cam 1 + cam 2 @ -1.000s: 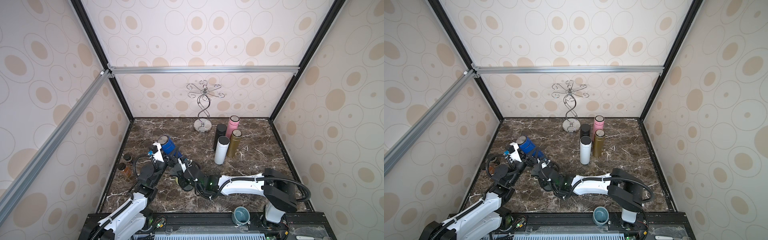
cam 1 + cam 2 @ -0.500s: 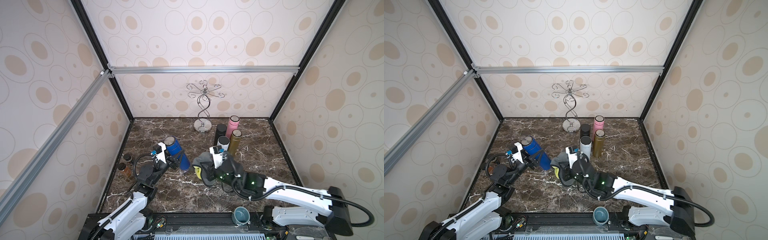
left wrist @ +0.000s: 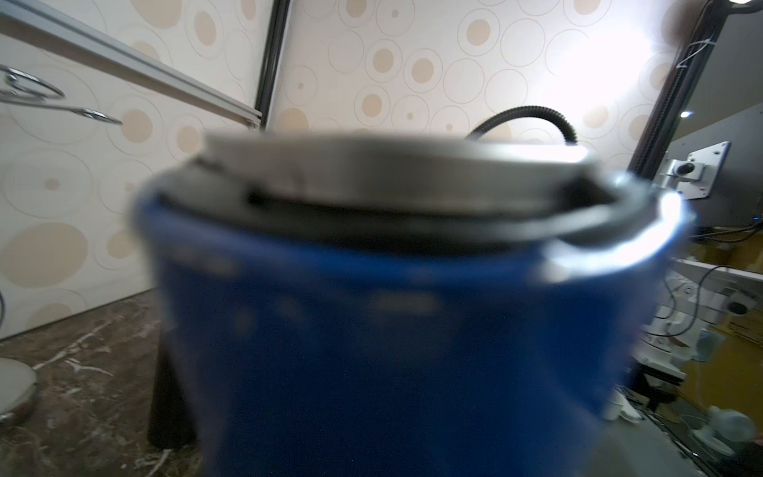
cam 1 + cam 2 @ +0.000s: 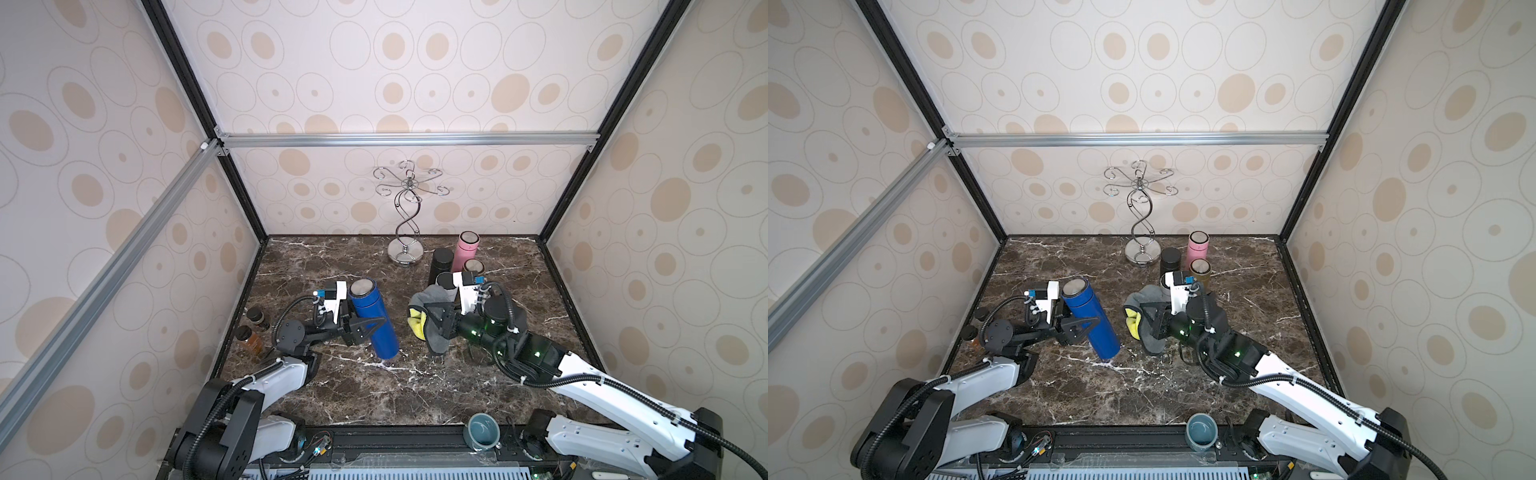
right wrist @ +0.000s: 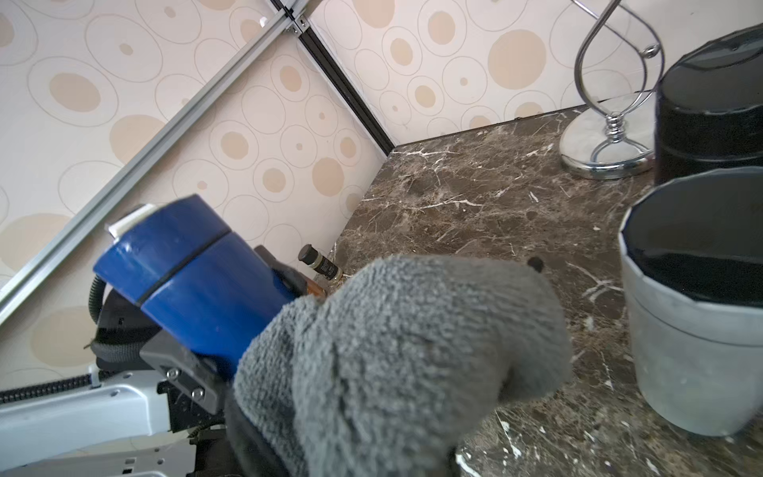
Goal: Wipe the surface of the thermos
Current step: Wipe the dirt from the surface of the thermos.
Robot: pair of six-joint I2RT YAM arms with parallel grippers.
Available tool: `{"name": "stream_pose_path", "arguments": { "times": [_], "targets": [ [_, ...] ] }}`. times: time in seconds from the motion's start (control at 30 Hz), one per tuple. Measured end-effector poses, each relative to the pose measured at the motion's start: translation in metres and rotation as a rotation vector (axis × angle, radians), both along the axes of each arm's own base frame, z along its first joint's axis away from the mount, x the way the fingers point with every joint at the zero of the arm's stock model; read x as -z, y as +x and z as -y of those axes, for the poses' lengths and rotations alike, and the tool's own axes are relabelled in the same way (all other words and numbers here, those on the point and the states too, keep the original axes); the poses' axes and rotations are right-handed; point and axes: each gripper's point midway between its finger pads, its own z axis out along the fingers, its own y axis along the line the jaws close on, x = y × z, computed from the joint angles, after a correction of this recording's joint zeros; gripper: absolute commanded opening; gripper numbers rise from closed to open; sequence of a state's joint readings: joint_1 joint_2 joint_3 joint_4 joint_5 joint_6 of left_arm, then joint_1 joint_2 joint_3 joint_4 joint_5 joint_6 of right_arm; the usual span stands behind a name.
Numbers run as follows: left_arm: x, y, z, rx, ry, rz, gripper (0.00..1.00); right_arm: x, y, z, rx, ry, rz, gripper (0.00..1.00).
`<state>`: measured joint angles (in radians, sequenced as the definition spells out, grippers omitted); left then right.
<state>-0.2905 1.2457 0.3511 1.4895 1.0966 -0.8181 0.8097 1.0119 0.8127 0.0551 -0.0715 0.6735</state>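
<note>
Two arms are sharing this job, and they are now standing apart. On one side the left pincer (image 4: 360,327) is clamping shut around the middle of the blue thermos (image 4: 369,301). The thermos is leaning over the left half of the surface (image 4: 374,399), its lid tipping toward the back edge; whether its base is touching I cannot tell. On the other side the right pincer (image 4: 437,319) is pinching a grey and yellow cloth (image 4: 424,297) tight, hanging near the thermos with a clear gap between them. A second ago that arm was reaching across toward the left edge with the cloth in against the thermos. Since then it has been pulling back toward the middle. I am reading this as a break between strokes, with the cloth needing fresh contact before any more wiping.
</note>
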Motion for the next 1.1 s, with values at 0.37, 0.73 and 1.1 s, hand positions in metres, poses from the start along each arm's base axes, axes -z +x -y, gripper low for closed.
{"name": "stream_pose_path", "arguments": {
  "times": [0.37, 0.73, 1.1],
  "targets": [
    [-0.012, -0.020, 0.000, 0.070, -0.008, 0.054, 0.00, 0.014, 0.020, -0.074, -0.227, 0.134, -0.141, 0.00],
    [-0.011, -0.020, 0.000, 0.072, -0.009, 0.057, 0.00, 0.033, 0.006, -0.110, -0.337, 0.167, -0.212, 0.00],
    [-0.009, -0.020, 0.001, 0.079, -0.003, 0.047, 0.00, 0.064, -0.014, -0.091, -0.288, 0.104, -0.228, 0.00]
  ]
}}
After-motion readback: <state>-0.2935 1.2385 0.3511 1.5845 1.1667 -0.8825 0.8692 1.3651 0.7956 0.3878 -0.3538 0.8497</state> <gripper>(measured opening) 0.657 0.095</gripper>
